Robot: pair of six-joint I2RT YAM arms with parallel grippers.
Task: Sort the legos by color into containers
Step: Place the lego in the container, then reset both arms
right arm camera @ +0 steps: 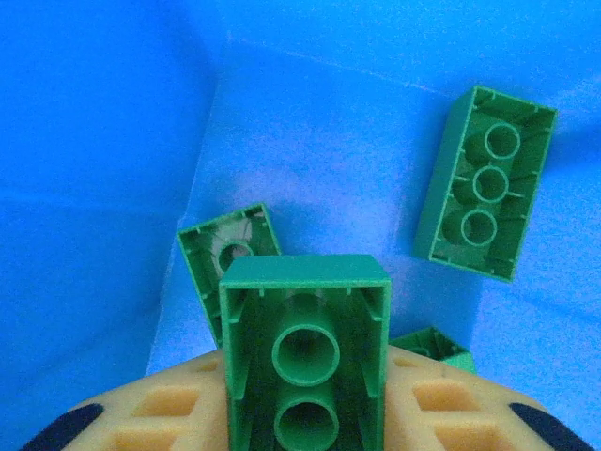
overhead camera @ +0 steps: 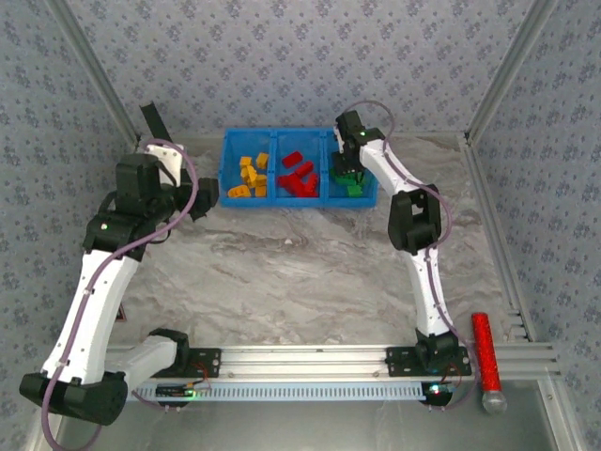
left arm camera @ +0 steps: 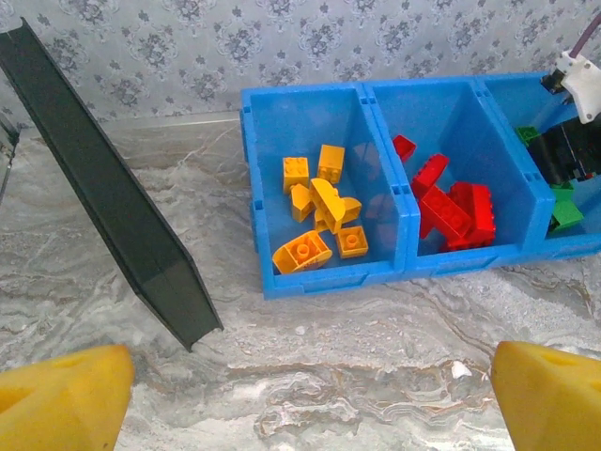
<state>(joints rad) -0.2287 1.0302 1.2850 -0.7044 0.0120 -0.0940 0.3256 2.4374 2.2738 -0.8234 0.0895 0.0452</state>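
Right end effector (right arm camera: 305, 427) grips green lego (right arm camera: 305, 310) over green legos (right arm camera: 484, 183) in blue bin (right arm camera: 94, 141)

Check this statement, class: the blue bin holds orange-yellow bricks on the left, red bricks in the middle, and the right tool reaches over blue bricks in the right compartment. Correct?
One detail is wrong: the bricks under the right tool are green, not blue. The right wrist view shows green bricks in the blue bin, one green brick between the tool's pads. The rest stands.
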